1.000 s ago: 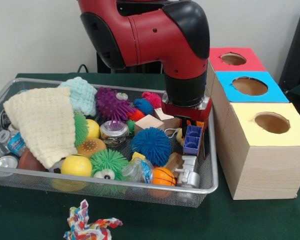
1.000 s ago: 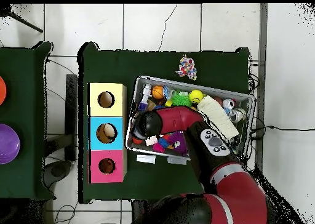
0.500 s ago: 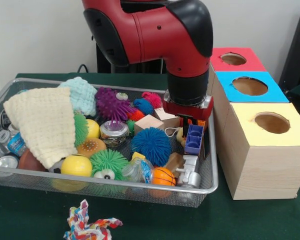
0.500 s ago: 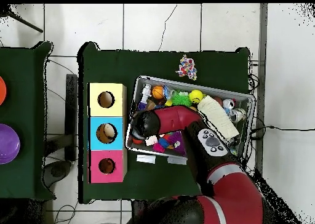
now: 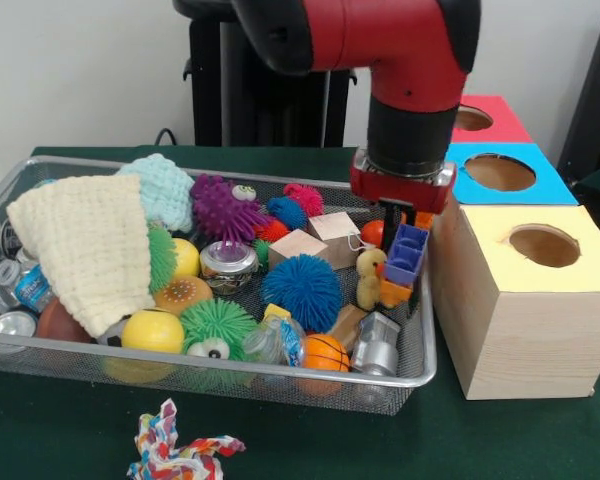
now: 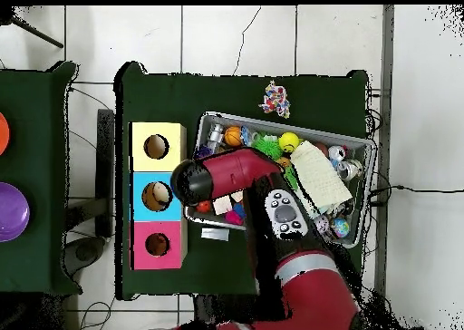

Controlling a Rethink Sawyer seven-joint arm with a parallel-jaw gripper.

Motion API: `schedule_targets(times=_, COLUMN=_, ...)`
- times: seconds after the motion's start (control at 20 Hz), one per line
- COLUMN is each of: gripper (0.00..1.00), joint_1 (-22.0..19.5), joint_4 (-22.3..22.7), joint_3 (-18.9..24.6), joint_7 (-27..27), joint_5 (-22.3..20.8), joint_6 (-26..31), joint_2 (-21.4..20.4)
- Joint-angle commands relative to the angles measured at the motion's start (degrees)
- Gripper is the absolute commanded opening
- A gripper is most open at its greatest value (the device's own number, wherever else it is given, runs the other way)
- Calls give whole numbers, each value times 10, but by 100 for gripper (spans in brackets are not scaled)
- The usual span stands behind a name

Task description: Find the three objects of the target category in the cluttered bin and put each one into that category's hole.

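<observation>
Lifted clear of the clutter, the blue block [image 5: 408, 256] now hangs in my gripper [image 5: 404, 232], above where it sat a second ago.

I have the gripper closed on the block's top, holding it over the wire bin's [image 5: 427, 345] end nearest the boxes, with an orange piece [image 5: 394, 292] showing at its lower end; whether that piece is attached I cannot tell. A small yellow duck [image 5: 369, 278] stands uncovered just beside it. The yellow-topped box [image 5: 525, 305], the blue hole [image 5: 498, 172] and the red hole [image 5: 467, 118] lie just past the rim. My worry: the hold looks narrow, so a quick swing could twist the block loose, or it may clip the box edge.
</observation>
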State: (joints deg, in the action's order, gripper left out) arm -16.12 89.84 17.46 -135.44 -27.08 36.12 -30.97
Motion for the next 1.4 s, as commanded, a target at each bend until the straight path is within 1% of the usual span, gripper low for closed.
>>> schedule_targets(times=0.05, gripper=0, joint_1=33, joint_4=-57, joint_3=-30, joint_7=-30, joint_5=25, joint_6=94, joint_2=-59)
schedule_targets(times=0.25, gripper=0, joint_1=46, joint_4=-72, joint_3=-50, joint_7=-28, joint_5=15, joint_6=111, joint_2=-59)
schedule_targets(times=0.5, gripper=0, joint_1=74, joint_4=-93, joint_3=-90, joint_7=-37, joint_5=-17, joint_6=128, joint_2=-53)
schedule_targets(times=0.65, gripper=0, joint_1=76, joint_4=-92, joint_3=-94, joint_7=-30, joint_5=-10, joint_6=122, joint_2=-52)
schedule_targets(times=0.85, gripper=0, joint_1=77, joint_4=-99, joint_3=-105, joint_7=-10, joint_5=-9, joint_6=138, joint_2=-60)
schedule_targets(times=0.95, gripper=0, joint_1=69, joint_4=-104, joint_3=-107, joint_7=16, joint_5=-12, joint_6=145, joint_2=-66)
schedule_targets(times=1.05, gripper=0, joint_1=54, joint_4=-103, joint_3=-98, joint_7=42, joint_5=-5, joint_6=149, joint_2=-70)
schedule_targets(times=1.3, gripper=0, joint_1=4, joint_4=-82, joint_3=-69, joint_7=96, joint_5=7, joint_6=133, joint_2=-79)
schedule_targets(times=1.4, gripper=0, joint_1=-10, joint_4=-72, joint_3=-62, joint_7=106, joint_5=5, joint_6=122, joint_2=-82)
